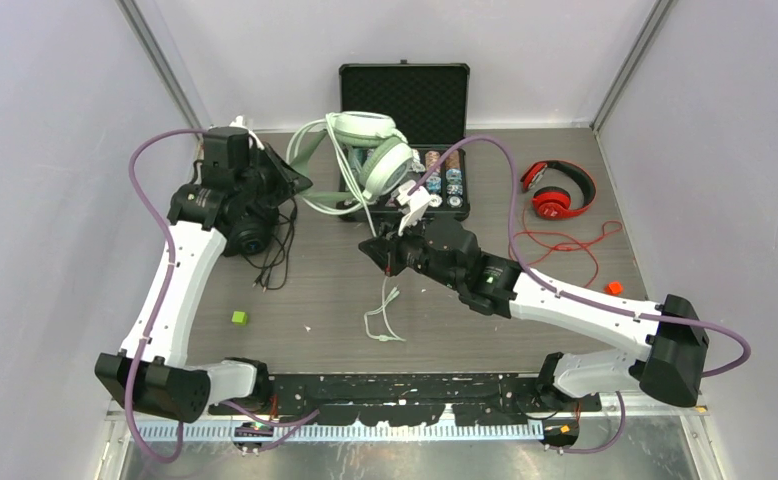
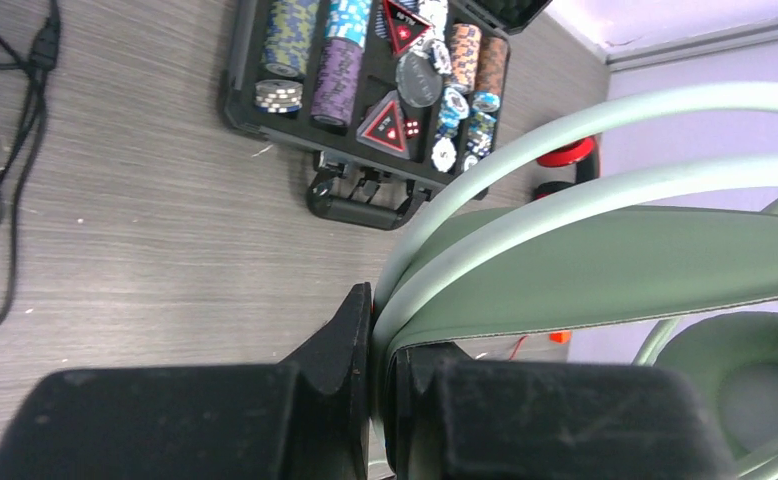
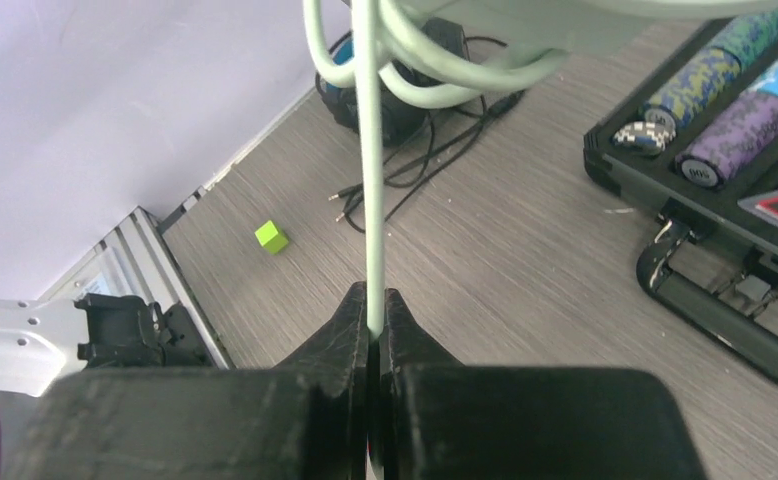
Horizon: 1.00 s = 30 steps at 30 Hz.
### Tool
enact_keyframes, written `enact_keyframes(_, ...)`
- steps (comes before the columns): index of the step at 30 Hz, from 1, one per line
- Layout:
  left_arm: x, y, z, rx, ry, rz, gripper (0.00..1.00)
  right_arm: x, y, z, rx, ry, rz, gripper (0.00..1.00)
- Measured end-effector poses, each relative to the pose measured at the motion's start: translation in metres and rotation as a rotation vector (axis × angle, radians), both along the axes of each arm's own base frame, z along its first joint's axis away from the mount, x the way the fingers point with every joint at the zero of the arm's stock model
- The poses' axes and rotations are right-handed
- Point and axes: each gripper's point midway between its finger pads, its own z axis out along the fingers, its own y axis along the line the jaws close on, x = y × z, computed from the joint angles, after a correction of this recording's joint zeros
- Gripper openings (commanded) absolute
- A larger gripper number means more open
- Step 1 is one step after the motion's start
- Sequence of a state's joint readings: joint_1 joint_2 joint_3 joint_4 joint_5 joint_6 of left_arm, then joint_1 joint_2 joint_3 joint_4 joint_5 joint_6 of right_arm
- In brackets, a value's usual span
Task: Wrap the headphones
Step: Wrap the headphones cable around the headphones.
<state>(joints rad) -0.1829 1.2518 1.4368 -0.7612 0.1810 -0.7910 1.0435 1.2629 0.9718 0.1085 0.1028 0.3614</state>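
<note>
I am viewing a grey wood-grain table (image 1: 315, 280) carrying an open black chip case (image 1: 405, 100), glossy red headphones (image 1: 552, 205) and a small green cube (image 1: 239, 317).

The mint-green headphones (image 1: 385, 163) hang raised at the far middle, and their white cable (image 1: 386, 298) drops straight to a loose loop lying flat. The glossy red headphones (image 1: 557, 190) lie far right, their red cable (image 1: 577, 250) sprawled unwound. The black headphones (image 1: 250, 238) sit far left, partly hidden, their black cable (image 1: 277, 262) tangled alongside.

Near one open poker-chip case (image 1: 402, 95) are three pairs, mint-green headphones (image 1: 370, 150), red headphones (image 1: 557, 190) and black headphones (image 1: 248, 238), plus two cubes, a green cube (image 1: 239, 317) and an orange cube (image 1: 614, 288).
</note>
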Motion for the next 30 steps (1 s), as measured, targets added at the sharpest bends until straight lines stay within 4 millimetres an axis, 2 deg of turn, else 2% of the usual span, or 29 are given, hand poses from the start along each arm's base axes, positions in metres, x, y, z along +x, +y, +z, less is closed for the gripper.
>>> enact_keyframes(5,0.005,-0.006,0.001,-0.063,-0.012,0.012,0.00,0.001,0.004,0.012,0.036,-0.043,0.009,0.01)
enact_keyframes(8,0.008,-0.009,0.005,-0.087,-0.024,0.012,0.00,0.003,0.004,0.014,0.040,-0.075,0.004,0.06)
enact_keyframes(13,0.007,-0.012,0.007,-0.101,-0.025,-0.001,0.00,0.005,0.002,-0.004,0.041,-0.117,0.001,0.17)
enact_keyframes(16,0.009,-0.012,0.013,-0.133,-0.030,0.021,0.00,-0.004,0.003,-0.036,-0.002,-0.091,0.043,0.23)
enact_keyframes(21,0.016,-0.005,0.032,-0.157,-0.078,0.060,0.00,-0.016,0.006,-0.106,-0.107,-0.013,0.098,0.28)
enact_keyframes(24,0.016,-0.004,0.043,-0.155,-0.103,0.062,0.00,-0.016,0.010,-0.131,-0.131,0.011,0.110,0.36)
enact_keyframes(30,0.014,-0.001,0.057,-0.147,-0.130,0.072,0.00,-0.016,0.028,-0.155,-0.093,0.026,0.146,0.55)
